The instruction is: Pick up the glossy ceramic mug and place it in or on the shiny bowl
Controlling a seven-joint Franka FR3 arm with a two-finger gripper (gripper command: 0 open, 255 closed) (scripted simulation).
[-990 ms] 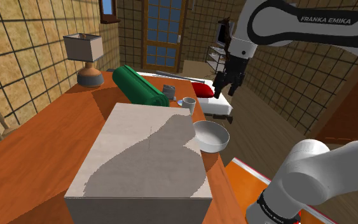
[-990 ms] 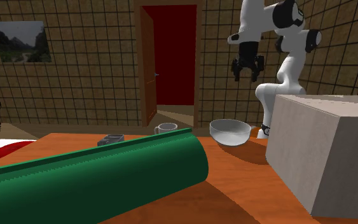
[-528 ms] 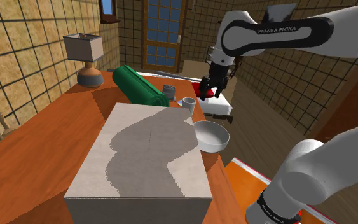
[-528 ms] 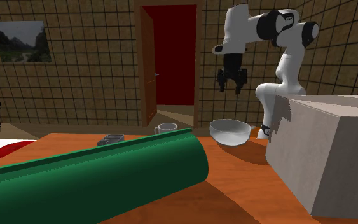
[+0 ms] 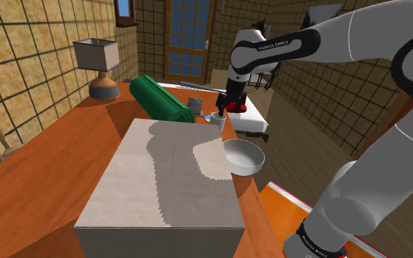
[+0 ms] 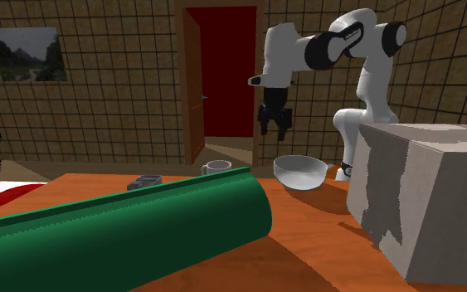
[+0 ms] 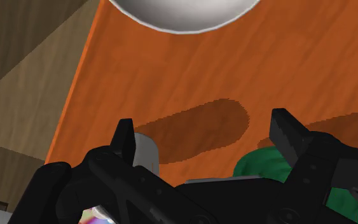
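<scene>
A small pale grey mug (image 5: 217,118) stands on the orange wooden table (image 5: 36,176) near its edge, beside the end of a green roll. In the second exterior view the mug (image 6: 216,167) sits left of the shiny white bowl (image 6: 299,172). The bowl (image 5: 243,156) rests on the table edge next to a big box. My black gripper (image 5: 222,110) hangs open in the air above the table, over the gap between mug and bowl (image 6: 273,133). In the wrist view the gripper (image 7: 203,127) holds nothing; the mug (image 7: 147,150) peeks out by one finger and the bowl (image 7: 184,13) lies further ahead.
A large grey box (image 5: 168,183) covers the table's near part. A thick green roll (image 5: 161,99) lies beside the mug, with a small grey block (image 5: 194,102) at its end. A lamp (image 5: 98,66) stands at the far corner. A red pillow (image 5: 235,104) lies beyond the table edge.
The arm has swung toward the shoulder view's left and come lower, bringing the gripper from beyond the table edge to above the mug. The fingers stayed apart; mug and bowl have not moved.
</scene>
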